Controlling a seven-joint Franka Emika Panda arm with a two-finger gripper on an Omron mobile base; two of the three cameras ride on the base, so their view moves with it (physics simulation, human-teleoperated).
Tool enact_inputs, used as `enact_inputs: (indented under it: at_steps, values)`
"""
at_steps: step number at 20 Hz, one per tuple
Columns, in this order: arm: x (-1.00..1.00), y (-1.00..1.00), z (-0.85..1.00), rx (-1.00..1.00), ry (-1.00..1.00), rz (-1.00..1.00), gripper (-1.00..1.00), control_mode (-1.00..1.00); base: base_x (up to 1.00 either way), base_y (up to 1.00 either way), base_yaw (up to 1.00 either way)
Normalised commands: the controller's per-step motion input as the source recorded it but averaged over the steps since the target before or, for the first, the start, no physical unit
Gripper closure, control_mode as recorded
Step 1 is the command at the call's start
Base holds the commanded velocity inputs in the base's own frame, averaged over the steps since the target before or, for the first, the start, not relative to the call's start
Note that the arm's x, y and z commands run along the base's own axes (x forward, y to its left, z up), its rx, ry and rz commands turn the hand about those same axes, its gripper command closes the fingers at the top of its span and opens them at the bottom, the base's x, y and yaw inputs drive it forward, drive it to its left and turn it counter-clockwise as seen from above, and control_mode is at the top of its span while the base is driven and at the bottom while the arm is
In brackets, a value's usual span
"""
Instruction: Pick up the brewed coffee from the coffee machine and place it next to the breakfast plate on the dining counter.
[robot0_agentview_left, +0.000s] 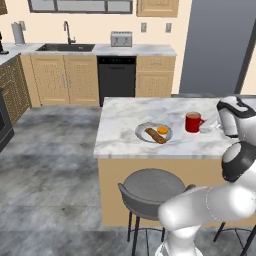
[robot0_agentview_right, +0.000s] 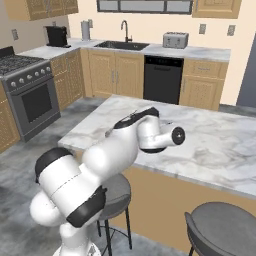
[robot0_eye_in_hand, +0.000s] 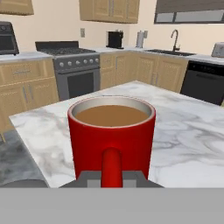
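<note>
Glossy white rounded arm (robot0_agentview_right: 95, 165), dark joint bands, black round end cap

No legible text, labels (or numbers) anywhere

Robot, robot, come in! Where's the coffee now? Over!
Gripper at red mug's handle, grip unclear. Mug upright above dining counter, right of breakfast plate, apart from it. Nothing between them.

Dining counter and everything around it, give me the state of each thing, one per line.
Red mug: upright above the dining counter, filled with coffee, beside the plate.
Breakfast plate: flat, holding sausage and orange food.
Tool: at the mug's handle; grip unclear.
Stool: upright at the counter.
</note>
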Motion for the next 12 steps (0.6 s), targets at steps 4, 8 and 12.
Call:
enact_inputs:
  at_steps: [4, 8, 12]
  values:
    - [0.33, -0.05, -0.17, 0.00, 0.00, -0.01, 1.00, -1.00, 0.00, 0.00, 0.00]
    - [0.26, -0.01, -0.35, 0.00, 0.00, 0.00, 1.00, -1.00, 0.00, 0.00, 0.00]
    - [0.25, -0.07, -0.36, 0.00, 0.00, 0.00, 1.00, -1.00, 0.00, 0.00, 0.00]
